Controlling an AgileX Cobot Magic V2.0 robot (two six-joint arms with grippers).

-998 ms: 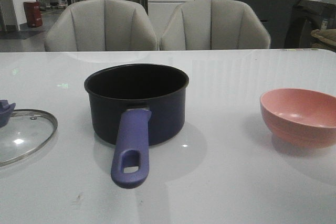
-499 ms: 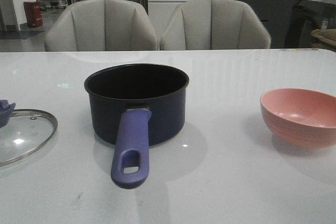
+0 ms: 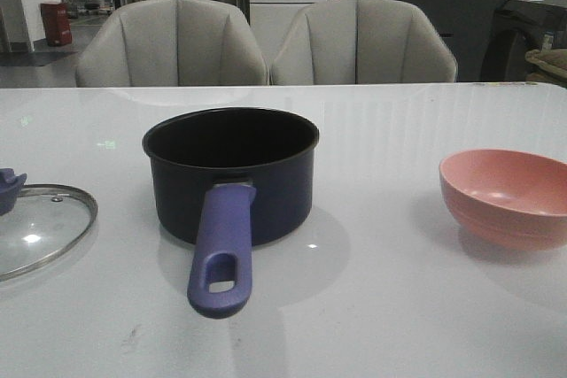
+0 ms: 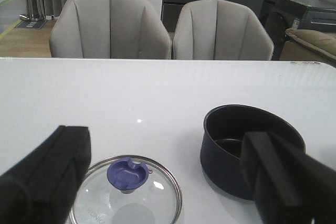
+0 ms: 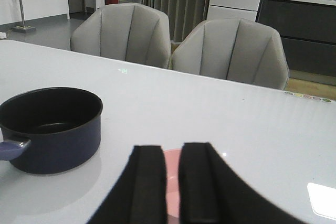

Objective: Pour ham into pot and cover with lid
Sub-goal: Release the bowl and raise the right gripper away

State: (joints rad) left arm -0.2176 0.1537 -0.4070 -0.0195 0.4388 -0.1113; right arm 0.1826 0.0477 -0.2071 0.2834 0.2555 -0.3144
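Dark navy, black inside and showing no contents, the pot (image 3: 230,174) stands open at the middle of the white table (image 3: 381,307) in the front view, its purple-blue handle pointing toward the camera. To the pot's left the lid (image 3: 35,227) lies flat on the table, well apart from the rim; to the pot's right sits the pink bowl (image 3: 507,194), also well apart. No ham can be made out from this angle, in the bowl or in the pot, and neither arm appears. Judgement: nothing of the task is done; pouring and covering both remain. In the left wrist view the left gripper (image 4: 173,177) has its fingers spread wide and holds nothing. The lid (image 4: 126,192) with its blue knob lies on the table between and beyond the fingers, clear of both; the pot (image 4: 247,145) sits beside the lid, partly hidden behind one finger. In the right wrist view the right gripper (image 5: 173,182) has its fingers drawn close, a narrow gap between them, clamped on nothing. A sliver of the pink bowl (image 5: 172,174) shows through that gap, beyond the fingertips; contact cannot be told. The pot (image 5: 50,127) stands well off to the side of the bowl, its inside bare as far as visible.
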